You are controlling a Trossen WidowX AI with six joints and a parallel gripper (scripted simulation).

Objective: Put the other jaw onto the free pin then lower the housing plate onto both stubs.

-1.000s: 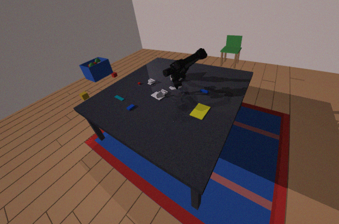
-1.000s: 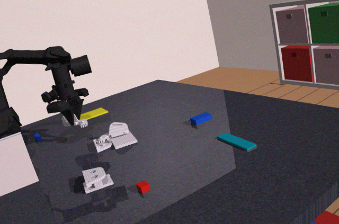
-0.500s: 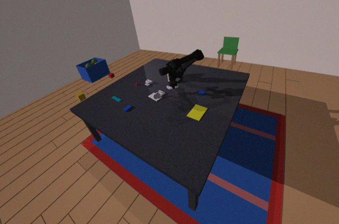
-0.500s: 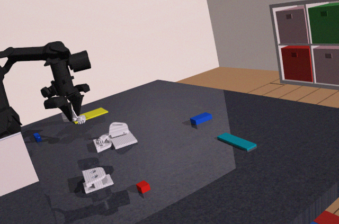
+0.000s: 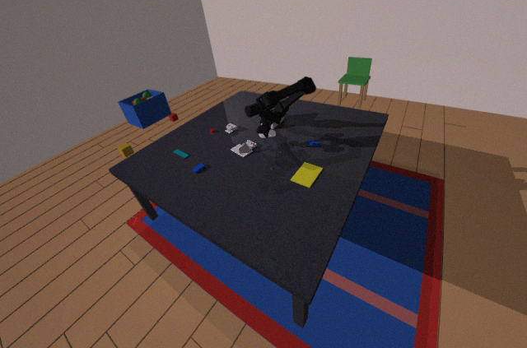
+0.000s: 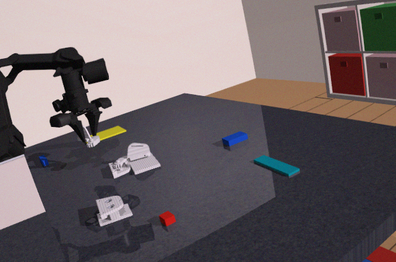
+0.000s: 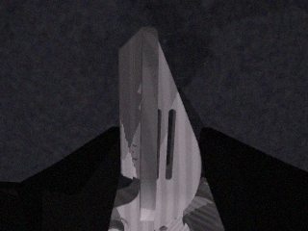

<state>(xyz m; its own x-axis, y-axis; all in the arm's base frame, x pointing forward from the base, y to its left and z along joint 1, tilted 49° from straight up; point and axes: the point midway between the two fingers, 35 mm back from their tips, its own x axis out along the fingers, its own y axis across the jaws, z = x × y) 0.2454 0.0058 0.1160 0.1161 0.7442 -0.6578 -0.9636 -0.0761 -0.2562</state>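
My gripper (image 5: 263, 132) (image 6: 90, 139) (image 7: 161, 137) is shut on the loose white jaw (image 6: 92, 141) (image 7: 149, 115), held above the table with its toothed end low. The wrist view shows its slotted, rounded plate between the fingers. The other white jaw (image 6: 138, 152) sits at the white base (image 6: 116, 173), its rounded plate upright and its toothed hub over the base. They are to the right of my gripper in the exterior view. The free pin is too small to make out. The white housing plate (image 5: 230, 127) (image 6: 109, 202), with two holes, lies apart, nearer that camera.
A yellow plate (image 5: 307, 174) (image 6: 112, 132) lies beyond my gripper in the exterior view. A small blue piece (image 5: 314, 143) (image 6: 44, 160) lies near the arm. A red cube (image 6: 167, 218), blue block (image 6: 234, 139) and teal strip (image 6: 276, 165) lie farther off on the dark table.
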